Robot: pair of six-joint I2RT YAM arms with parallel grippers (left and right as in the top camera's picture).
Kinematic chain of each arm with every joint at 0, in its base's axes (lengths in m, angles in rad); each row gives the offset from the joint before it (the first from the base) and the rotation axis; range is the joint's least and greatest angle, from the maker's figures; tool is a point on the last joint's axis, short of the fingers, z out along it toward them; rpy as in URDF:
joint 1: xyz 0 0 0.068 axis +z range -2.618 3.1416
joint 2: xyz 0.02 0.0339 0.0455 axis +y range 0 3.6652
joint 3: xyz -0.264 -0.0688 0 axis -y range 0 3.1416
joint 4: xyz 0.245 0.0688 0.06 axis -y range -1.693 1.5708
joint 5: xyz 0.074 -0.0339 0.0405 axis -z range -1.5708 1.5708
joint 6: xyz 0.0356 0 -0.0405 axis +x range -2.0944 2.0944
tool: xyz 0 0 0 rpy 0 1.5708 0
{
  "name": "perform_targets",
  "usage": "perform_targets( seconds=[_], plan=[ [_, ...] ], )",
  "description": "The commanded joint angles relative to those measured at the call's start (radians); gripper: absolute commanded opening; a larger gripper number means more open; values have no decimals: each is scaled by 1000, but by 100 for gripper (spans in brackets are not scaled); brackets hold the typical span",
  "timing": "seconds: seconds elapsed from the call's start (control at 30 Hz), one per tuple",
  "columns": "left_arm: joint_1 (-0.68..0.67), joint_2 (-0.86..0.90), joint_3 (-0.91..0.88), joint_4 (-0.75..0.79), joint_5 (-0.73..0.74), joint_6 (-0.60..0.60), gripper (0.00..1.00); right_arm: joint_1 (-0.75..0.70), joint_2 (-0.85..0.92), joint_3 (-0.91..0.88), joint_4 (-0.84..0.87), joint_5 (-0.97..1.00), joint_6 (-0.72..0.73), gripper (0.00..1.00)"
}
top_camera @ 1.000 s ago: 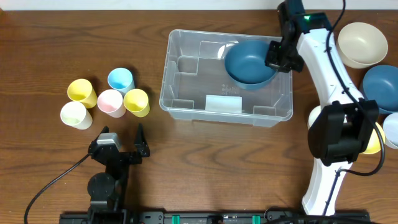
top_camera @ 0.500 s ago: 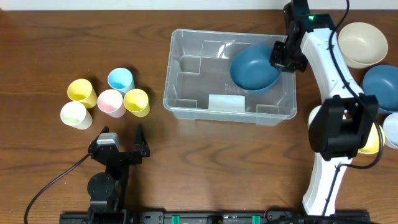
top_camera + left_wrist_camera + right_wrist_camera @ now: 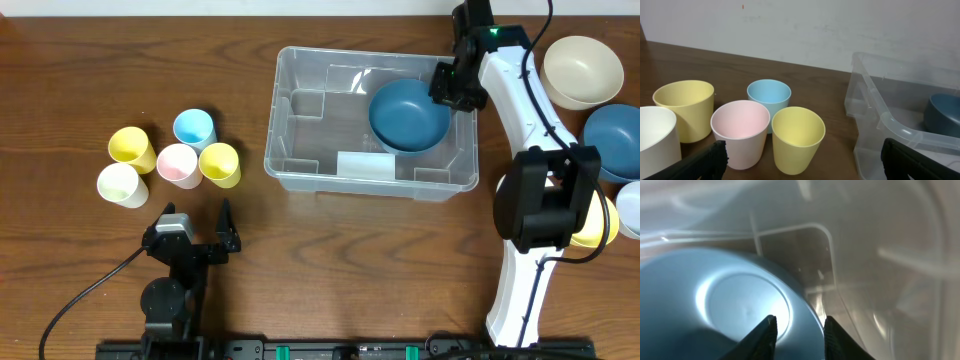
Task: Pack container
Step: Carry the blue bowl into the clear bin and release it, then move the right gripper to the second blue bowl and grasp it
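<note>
The left arm point(image 3: 175, 265) is sitting folded low at the table's point(image 3: 60, 60) near edge, unmoved. Its pincer point(image 3: 807, 157) is gaping wide with nothing in it, facing five pastel cups point(image 3: 178, 163). The container point(image 3: 320, 125) is standing mid-table, nudged slightly rightward over the last second. The blue bowl point(image 3: 405, 115) is resting flat inside it toward the right wall, farther right than before. The right arm point(image 3: 520, 110) is reaching out long from the near edge over the container's right rim, its pincer point(image 3: 452, 85) opening at the bowl's rim, letting go of it.
</note>
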Motion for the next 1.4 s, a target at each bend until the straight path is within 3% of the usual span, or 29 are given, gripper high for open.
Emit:
perform_targets(
  seconds=[0.0,0.3,0.43,0.53,0.67,0.8,0.93,1.03,1.17,1.37],
  plan=[
    [6,-5,-16,-39,-16,17,98,-10,-1,7,22,2,-53,40],
    [6,-5,-16,-39,-16,18,98,-14,-84,222,-60,-90,-113,70],
    [6,-5,-16,-39,-16,18,98,-28,-148,374,-129,-61,-120,99],
    [6,-5,-16,-39,-16,17,98,-63,-195,440,-208,89,-60,99],
    [6,-5,-16,-39,-16,18,98,-157,-224,443,-342,349,151,99],
    [6,-5,-16,-39,-16,17,98,-307,-212,407,-463,349,317,99],
    [6,-5,-16,-39,-16,17,98,-435,-201,292,-445,235,309,99],
    [6,-5,-16,-39,-16,17,98,-493,-196,164,-359,179,210,99],
    [6,-5,-16,-39,-16,17,98,-528,-196,-17,-207,89,65,99],
    [6,-5,-16,-39,-16,18,98,-548,-196,-184,-83,85,59,99]
  ],
)
